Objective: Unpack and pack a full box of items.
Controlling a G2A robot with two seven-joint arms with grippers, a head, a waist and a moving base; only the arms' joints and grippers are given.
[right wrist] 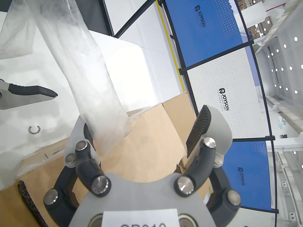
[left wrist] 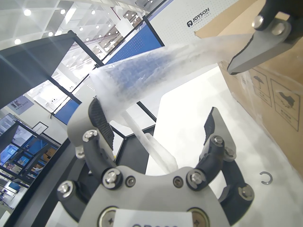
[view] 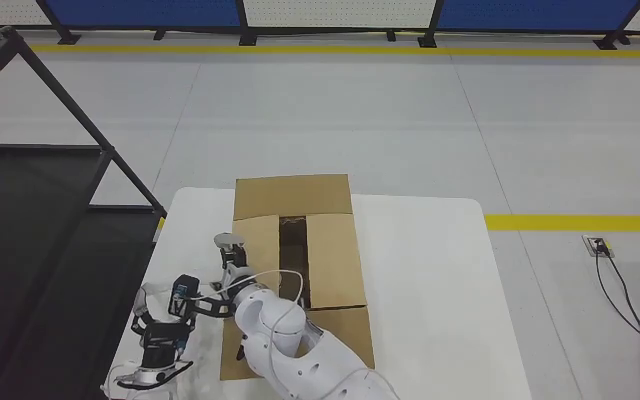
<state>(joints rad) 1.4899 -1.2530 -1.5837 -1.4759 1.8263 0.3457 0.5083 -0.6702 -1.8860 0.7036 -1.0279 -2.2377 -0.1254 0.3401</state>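
Observation:
A brown cardboard box (view: 330, 250) stands on the white table (view: 440, 300) with its flaps folded out and a dark gap down its middle. A long translucent plastic bag (left wrist: 151, 67) stretches through the air beside the box's left wall (left wrist: 272, 90). My left gripper (left wrist: 153, 109) is open, and one end of the bag lies against one of its pads (left wrist: 100, 119). My right gripper (right wrist: 144, 114) is open too, beside the box (right wrist: 151, 138), with the bag (right wrist: 90, 76) draped over one of its fingers (right wrist: 82, 138). In the top view both arms sit at the table's front left.
A small C-shaped metal ring (left wrist: 266, 178) lies on the table near the box, as the right wrist view also shows, ring (right wrist: 34, 129). A black metal rack (view: 60, 230) borders the table's left side. The table right of the box is bare.

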